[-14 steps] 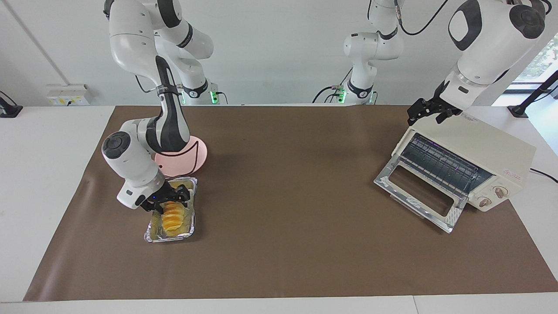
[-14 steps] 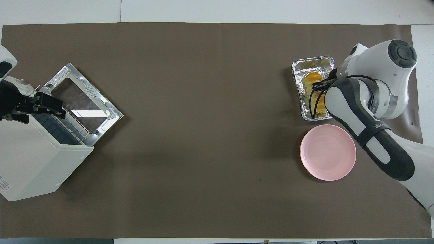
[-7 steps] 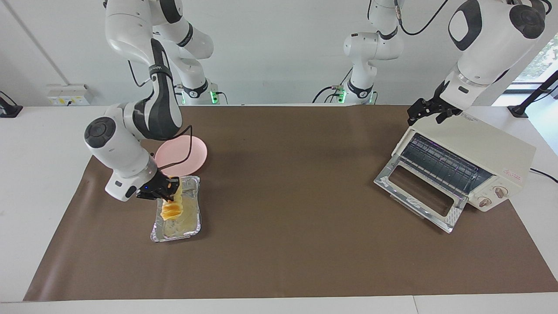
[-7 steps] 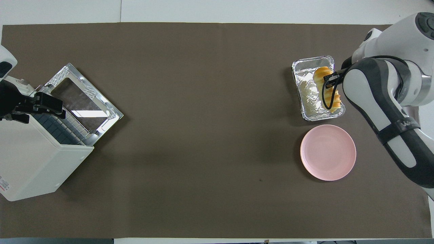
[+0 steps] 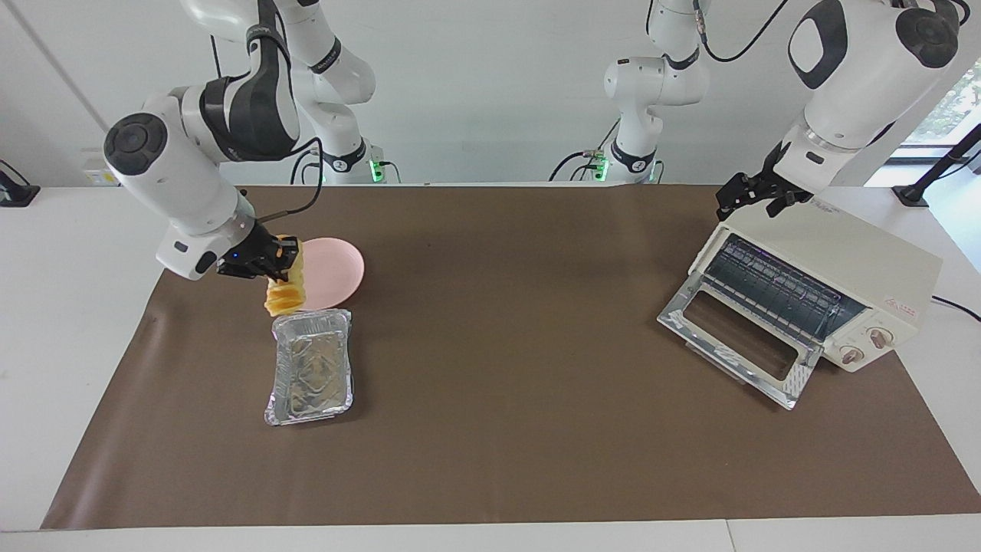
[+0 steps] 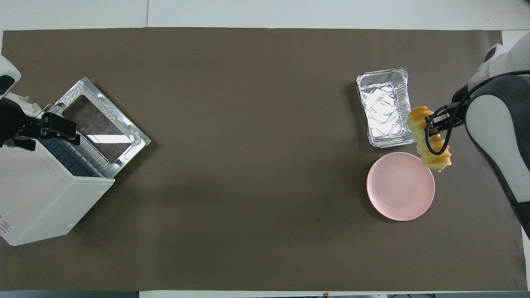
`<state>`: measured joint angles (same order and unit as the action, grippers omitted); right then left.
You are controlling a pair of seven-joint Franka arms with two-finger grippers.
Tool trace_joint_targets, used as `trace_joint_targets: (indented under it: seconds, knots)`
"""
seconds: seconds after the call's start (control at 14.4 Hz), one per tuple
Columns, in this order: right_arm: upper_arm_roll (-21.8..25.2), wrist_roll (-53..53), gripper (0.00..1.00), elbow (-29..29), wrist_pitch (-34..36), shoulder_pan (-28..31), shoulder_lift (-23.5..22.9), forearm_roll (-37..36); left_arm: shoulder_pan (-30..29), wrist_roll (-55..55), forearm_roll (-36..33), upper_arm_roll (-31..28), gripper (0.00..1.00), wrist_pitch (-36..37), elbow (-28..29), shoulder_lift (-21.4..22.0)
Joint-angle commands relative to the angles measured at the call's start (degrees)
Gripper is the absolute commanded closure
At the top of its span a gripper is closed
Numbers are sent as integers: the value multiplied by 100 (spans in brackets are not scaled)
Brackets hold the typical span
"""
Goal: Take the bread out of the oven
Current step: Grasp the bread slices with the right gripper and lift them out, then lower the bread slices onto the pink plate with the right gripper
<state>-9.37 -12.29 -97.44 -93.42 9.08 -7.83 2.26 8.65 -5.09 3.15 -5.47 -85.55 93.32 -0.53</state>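
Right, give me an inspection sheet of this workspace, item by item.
Surface: brown mat over a white table.
Job's things: bread lifted, hanging over the pink plate's edge; oven door open, rack bare.
Clutter: empty foil tray beside the plate, farther from the robots.
Pincers: right pincer shut on the bread; left pincer open, waiting over the oven's top.
Cables: black leads at both arm bases.
Surroundings: white wall, wall socket.

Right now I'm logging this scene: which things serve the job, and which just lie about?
Job: bread, held up by the right pincer; pink plate; oven, door open; left pincer over the oven.
Lying about: foil tray.
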Motion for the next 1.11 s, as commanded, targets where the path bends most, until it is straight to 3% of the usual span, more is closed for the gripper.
trace_joint_targets:
  seconds: [0.0, 0.35, 1.04]
  knots:
    - [-39, 104, 100, -1476, -395, 208, 800, 143, 5, -62, 63, -24, 0, -85, 169, 167]
    - [-39, 121, 100, -2910, -1633, 191, 1328, 161, 5, -62, 63, -24, 0, -85, 169, 167]
    - [-47, 68, 100, -3360, -2611, 59, 1188, 161, 5, -62, 63, -7, 0, -85, 169, 159]
